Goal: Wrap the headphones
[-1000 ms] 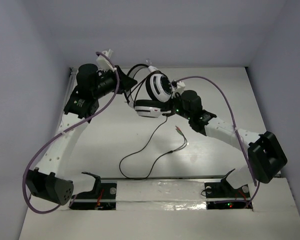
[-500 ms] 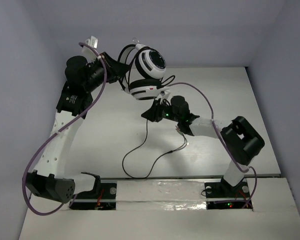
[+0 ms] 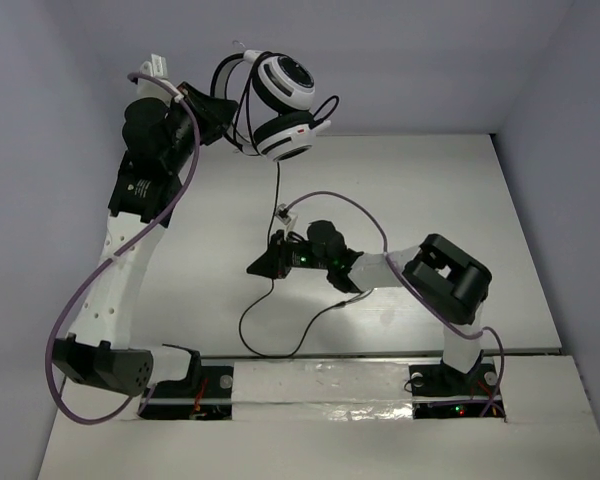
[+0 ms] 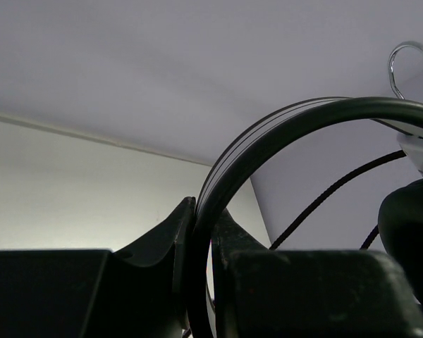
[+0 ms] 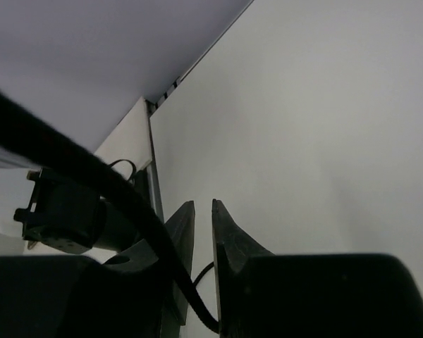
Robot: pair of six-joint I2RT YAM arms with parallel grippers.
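The white headphones point(image 3: 280, 100) hang in the air at the back left, earcups to the right of my left gripper point(image 3: 215, 108). That gripper is shut on the headband point(image 4: 268, 137), which runs between its fingers point(image 4: 183, 232) in the left wrist view. The thin black cable point(image 3: 277, 185) drops from the earcups to my right gripper point(image 3: 260, 268), low over the table's middle. Its jaws stand nearly closed with the cable point(image 5: 134, 211) caught at their base. The rest of the cable lies in a loop point(image 3: 255, 340) on the table.
Purple robot cables point(image 3: 90, 290) trail along both arms. The right arm's elbow point(image 3: 445, 280) is folded back over the table's right half. The arm bases point(image 3: 185, 385) sit at the near edge. Grey walls close in the white table point(image 3: 460, 200).
My left gripper has lifted the headphones up and to the back left. My right gripper has swung left and down along the cable, and the cable now hangs taut between them.
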